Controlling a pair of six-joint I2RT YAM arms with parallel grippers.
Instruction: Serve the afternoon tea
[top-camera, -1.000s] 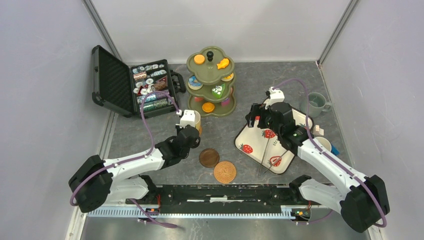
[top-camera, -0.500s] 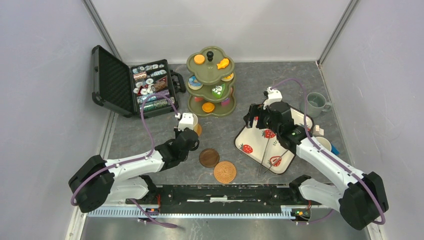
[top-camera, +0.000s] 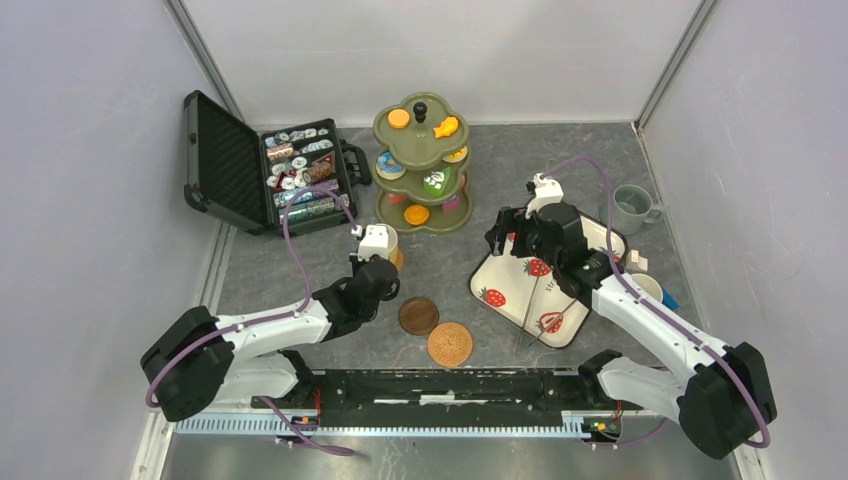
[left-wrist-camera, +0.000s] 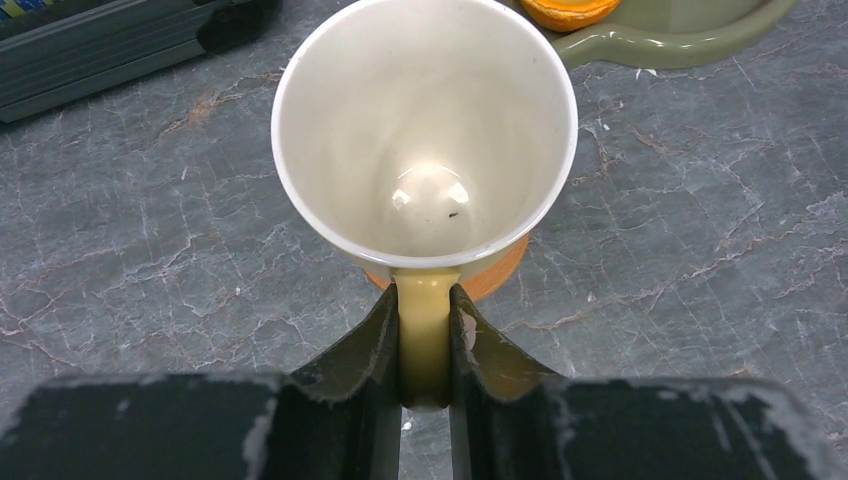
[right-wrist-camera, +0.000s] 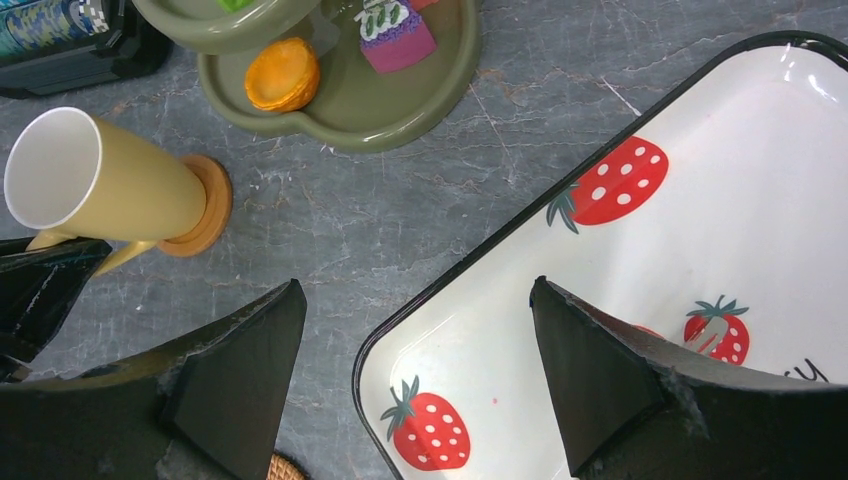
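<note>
The yellow mug (left-wrist-camera: 424, 130) is sitting upright on a brown coaster (right-wrist-camera: 205, 205), just in front of the olive-green three-tier stand (right-wrist-camera: 400, 100) on the table (left-wrist-camera: 150, 250). The left pincer (left-wrist-camera: 424, 305) is clenching its handle. The right pincer (right-wrist-camera: 418, 290) is hovering released over a corner of the strawberry tray (right-wrist-camera: 760, 200).

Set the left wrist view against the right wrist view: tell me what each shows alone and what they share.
Left wrist only: the bottom inside the yellow mug. Right wrist only: the strawberry tray, a purple cake and the open right gripper. Both: that mug, its handle pinched in the left gripper, the orange coaster under it, the olive stand and its orange tart.
</note>
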